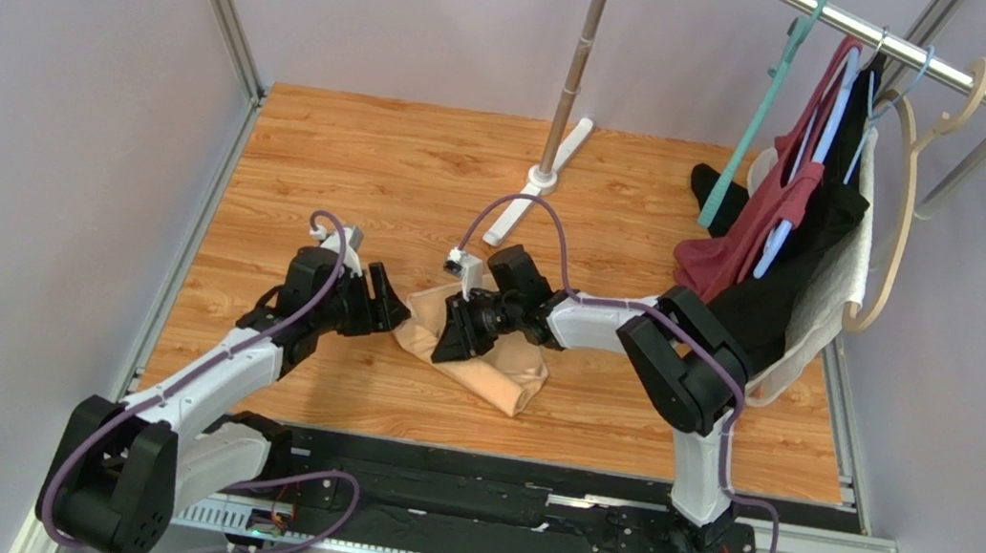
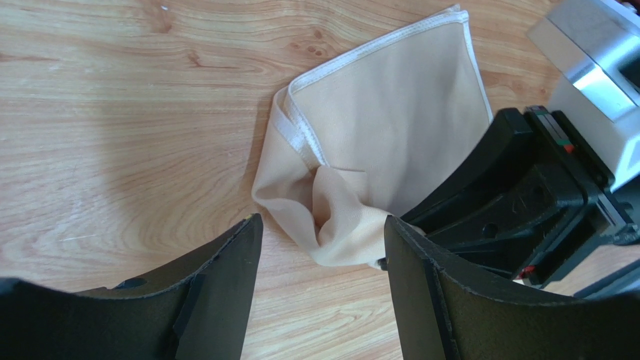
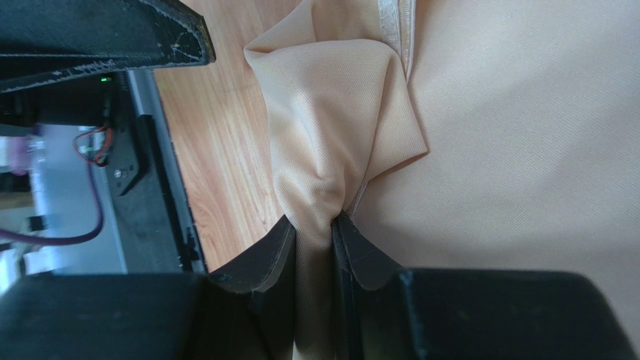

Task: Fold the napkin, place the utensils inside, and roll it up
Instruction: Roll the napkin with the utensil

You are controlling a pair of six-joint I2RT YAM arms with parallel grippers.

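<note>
The peach-tan square cloth napkin (image 3: 526, 150) is a soft, matt, finely woven fabric with a stitched hem. The light-brown wood-grain surface (image 2: 113, 112) is smooth with a faint sheen. The fingers (image 2: 218, 300) of the left tool (image 2: 323, 221) and right tool (image 3: 314, 221) are matt black plastic with scuffed edges; the upright round pole (image 1: 580, 58) is glossy metal.

A wooden bench (image 1: 371, 158) carries a metal pole (image 1: 574, 71) on its white foot (image 1: 534, 203), just beyond the right hand (image 1: 461, 340). Farther to the right of this hand, a dark red garment (image 1: 750, 241), a black garment (image 1: 804, 270) and a white garment (image 1: 853, 277) hang from a rail (image 1: 853, 24).
</note>
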